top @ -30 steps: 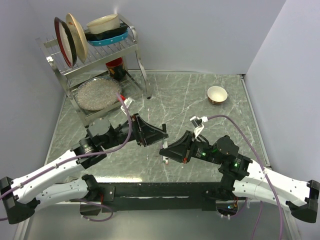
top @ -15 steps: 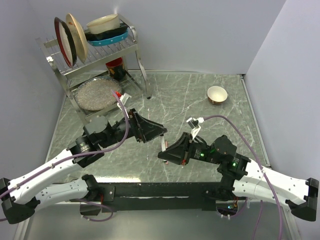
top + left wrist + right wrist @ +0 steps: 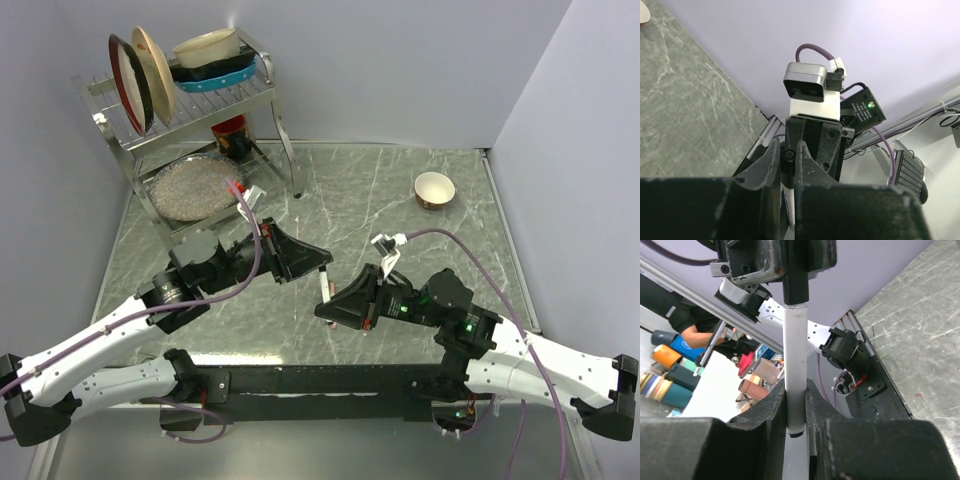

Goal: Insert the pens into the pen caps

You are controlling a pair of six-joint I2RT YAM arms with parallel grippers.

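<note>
Right wrist view has the right gripper clamped on the white pen, whose 12 o'clock end meets the black cap, seemingly pinched by the left gripper, so hold both coaxial and push straight.

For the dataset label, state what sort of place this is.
Probably a lab test cell mocked up as a kitchen counter: marble-look table, dish rack with plates, plain partition walls.

Left arm and right arm angle inward — left gripper and right gripper nearly meet, both jaws clamped narrow.
</note>
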